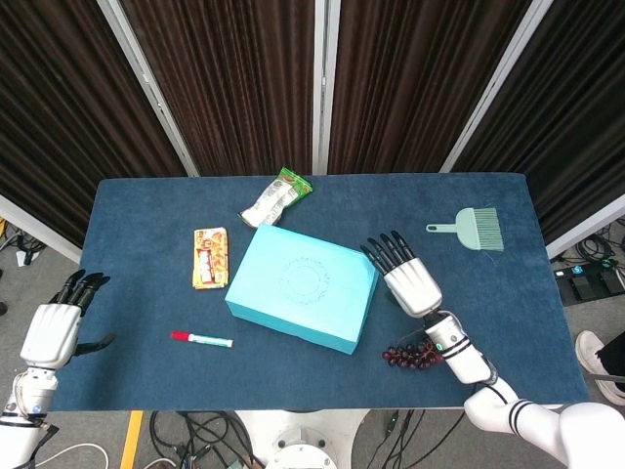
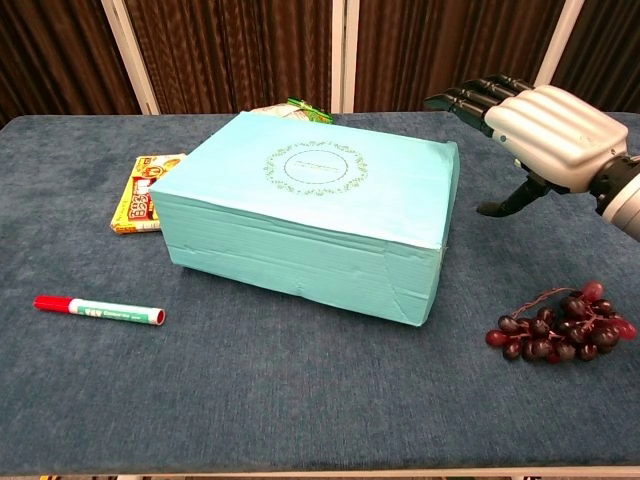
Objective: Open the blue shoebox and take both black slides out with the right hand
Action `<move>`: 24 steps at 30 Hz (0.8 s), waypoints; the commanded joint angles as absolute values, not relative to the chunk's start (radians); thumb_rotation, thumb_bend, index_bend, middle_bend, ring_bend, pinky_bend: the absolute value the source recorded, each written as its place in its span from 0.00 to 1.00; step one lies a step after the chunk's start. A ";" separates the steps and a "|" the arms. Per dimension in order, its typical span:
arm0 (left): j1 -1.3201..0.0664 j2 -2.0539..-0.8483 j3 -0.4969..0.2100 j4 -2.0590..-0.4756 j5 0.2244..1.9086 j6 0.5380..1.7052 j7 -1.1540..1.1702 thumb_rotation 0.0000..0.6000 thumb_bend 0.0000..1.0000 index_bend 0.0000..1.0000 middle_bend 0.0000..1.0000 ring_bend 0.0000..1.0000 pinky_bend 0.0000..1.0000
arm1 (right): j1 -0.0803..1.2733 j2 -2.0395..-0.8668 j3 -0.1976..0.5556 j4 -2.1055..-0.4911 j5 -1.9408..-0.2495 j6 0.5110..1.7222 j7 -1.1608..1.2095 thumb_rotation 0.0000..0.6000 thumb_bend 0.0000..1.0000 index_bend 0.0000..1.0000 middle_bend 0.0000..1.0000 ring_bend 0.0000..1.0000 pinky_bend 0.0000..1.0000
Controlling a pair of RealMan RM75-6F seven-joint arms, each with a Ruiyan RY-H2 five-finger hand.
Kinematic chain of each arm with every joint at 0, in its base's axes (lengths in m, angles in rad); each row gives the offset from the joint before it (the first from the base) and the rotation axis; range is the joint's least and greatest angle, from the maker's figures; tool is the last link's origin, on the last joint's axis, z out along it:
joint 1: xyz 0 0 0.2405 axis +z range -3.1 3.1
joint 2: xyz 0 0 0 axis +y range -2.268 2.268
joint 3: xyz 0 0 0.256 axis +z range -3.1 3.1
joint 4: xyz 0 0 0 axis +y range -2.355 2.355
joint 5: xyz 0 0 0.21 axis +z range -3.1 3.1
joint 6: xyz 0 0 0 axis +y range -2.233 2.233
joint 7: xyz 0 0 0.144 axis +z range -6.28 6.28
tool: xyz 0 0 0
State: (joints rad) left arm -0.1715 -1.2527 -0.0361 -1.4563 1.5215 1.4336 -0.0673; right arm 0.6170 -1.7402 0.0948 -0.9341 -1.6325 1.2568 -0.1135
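Observation:
The light blue shoebox (image 1: 303,287) (image 2: 315,220) lies in the middle of the table with its lid down, so nothing inside shows. My right hand (image 1: 405,277) (image 2: 535,125) hovers just beyond the box's right end, fingers spread, holding nothing and not touching the box. My left hand (image 1: 54,332) hangs off the table's left edge, fingers apart and empty; the chest view does not show it.
A bunch of dark grapes (image 1: 412,354) (image 2: 560,325) lies near my right wrist. A red-capped marker (image 1: 202,339) (image 2: 98,311) lies front left. A snack pack (image 1: 210,258) (image 2: 140,192) and a green bag (image 1: 277,196) sit behind the box. A green brush (image 1: 471,228) lies far right.

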 commanded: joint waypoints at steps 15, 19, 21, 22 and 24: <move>-0.175 -1.261 -0.036 -1.434 1.516 1.425 -0.078 1.00 0.11 0.15 0.14 0.06 0.34 | 0.649 -1.816 0.077 -0.835 -1.649 1.284 -0.029 1.00 0.04 0.00 0.10 0.00 0.00; -0.175 -1.260 -0.035 -1.435 1.518 1.426 -0.077 1.00 0.11 0.15 0.14 0.06 0.34 | 0.648 -1.829 0.069 -0.814 -1.656 1.302 -0.009 1.00 0.05 0.00 0.11 0.00 0.00; -0.176 -1.261 -0.034 -1.435 1.519 1.423 -0.079 1.00 0.11 0.15 0.14 0.06 0.34 | 0.652 -1.839 0.068 -0.801 -1.656 1.301 -0.001 1.00 0.05 0.00 0.12 0.00 0.00; -0.176 -1.262 -0.034 -1.435 1.519 1.424 -0.080 1.00 0.11 0.15 0.14 0.06 0.34 | 0.655 -1.843 0.068 -0.797 -1.657 1.301 0.003 1.00 0.06 0.00 0.12 0.00 0.00; -0.177 -1.264 -0.033 -1.433 1.521 1.424 -0.082 1.00 0.11 0.15 0.14 0.06 0.34 | 0.660 -1.852 0.068 -0.789 -1.659 1.306 0.012 1.00 0.07 0.00 0.12 0.00 0.00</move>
